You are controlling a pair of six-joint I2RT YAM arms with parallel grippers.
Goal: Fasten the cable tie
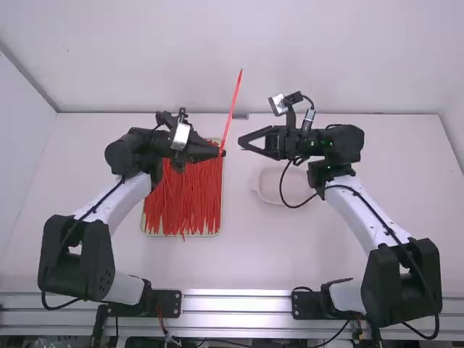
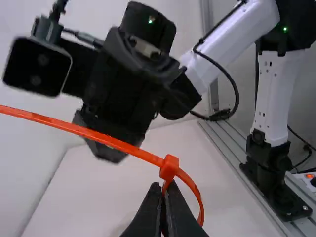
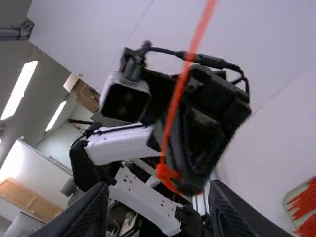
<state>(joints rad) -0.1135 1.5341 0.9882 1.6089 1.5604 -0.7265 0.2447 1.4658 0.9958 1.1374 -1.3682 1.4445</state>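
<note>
- Cable tie (image 1: 233, 101): a red one is held up off the table (image 1: 377, 145) above the far right corner of the tray (image 1: 220, 214), between the two grippers. Its long tail slants upward and away.
- In the high view the left gripper (image 1: 216, 151) is seen pinched shut on the tie's lower end. What lies between the pads is too small to be made out there.
- The detail is supplied by the left wrist view. The strap has been passed through the head (image 2: 169, 167), a small loop (image 2: 199, 197) curls below it, and the two black fingers are pressed together on the strap just under the head.
- The right gripper (image 1: 243, 142) is found just right of the tie, apart from it and facing the left gripper.
- In the right wrist view its fingers (image 3: 91, 210) are spread wide, with nothing between them and the tie hanging in front of the left gripper beyond.
- The tray is filled with a pile of spare red ties (image 1: 185, 196).
- A white dish (image 1: 267, 190) is seen right of the tray, under the right arm.
</note>
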